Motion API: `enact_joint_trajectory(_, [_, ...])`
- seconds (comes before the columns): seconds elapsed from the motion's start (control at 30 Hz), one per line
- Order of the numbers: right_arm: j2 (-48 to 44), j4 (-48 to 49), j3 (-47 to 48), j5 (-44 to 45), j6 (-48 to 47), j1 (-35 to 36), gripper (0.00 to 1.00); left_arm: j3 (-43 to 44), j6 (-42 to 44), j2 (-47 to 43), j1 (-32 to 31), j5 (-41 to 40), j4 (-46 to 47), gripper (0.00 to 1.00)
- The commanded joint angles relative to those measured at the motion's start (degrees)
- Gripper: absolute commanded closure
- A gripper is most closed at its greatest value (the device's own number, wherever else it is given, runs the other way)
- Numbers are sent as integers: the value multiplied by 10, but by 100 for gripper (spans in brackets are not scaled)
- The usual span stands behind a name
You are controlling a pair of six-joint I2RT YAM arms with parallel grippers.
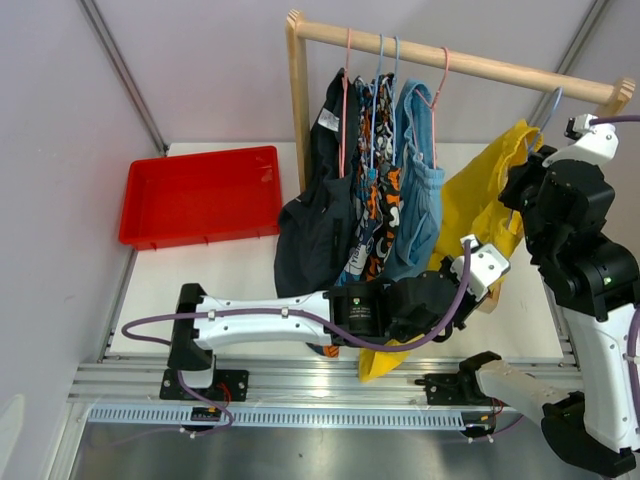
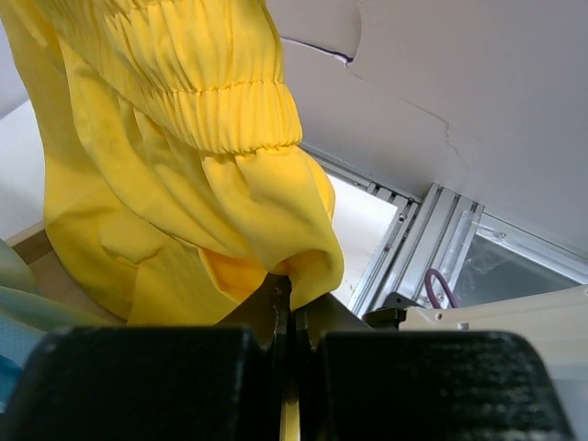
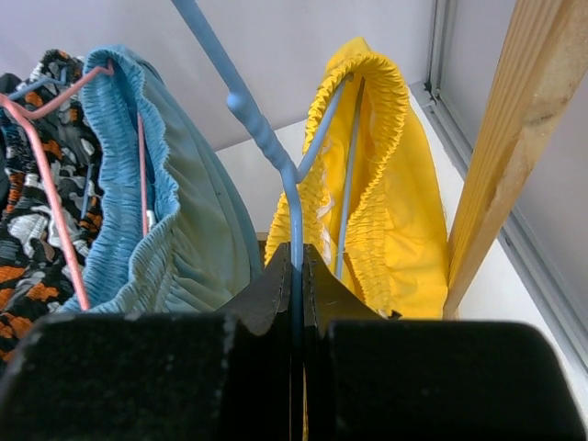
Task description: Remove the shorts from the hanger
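Pinching yellow shorts and blue hanger

Left end effector clamped, arm stretched rightward; right end effector clamped, arm raised.

Yellow shorts partly, apparently, behind left arm

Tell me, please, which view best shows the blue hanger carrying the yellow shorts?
Right wrist: the blue hanger shows close-up, pinched between the right fingers. Top external shows only its hook; left wrist shows none.
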Motion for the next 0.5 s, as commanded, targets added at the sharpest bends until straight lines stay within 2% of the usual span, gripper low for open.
enact_joint_trajectory(0.0, [3, 10, 23, -10, 2, -9, 100, -38, -29, -39, -9, -6, 24, 100])
enact_joint_trajectory(0.1, [12, 16, 37, -15, -5, -23, 100, -162, -44, -91, -45, -26, 54, 100])
enact_joint_trajectory(0.2, [25, 14, 56, -18, -16, -37, 100, -228, -59, -129, -98, -57, 69, 100])
enact_joint_trajectory(0.33, [39, 8, 73, -30, -24, -61, 100, -272, -95, -149, -168, -108, 67, 100])
enact_joint_trajectory(0.47, [43, -11, 83, -45, -18, -73, 100, -297, -118, -145, -184, -113, 76, 100])
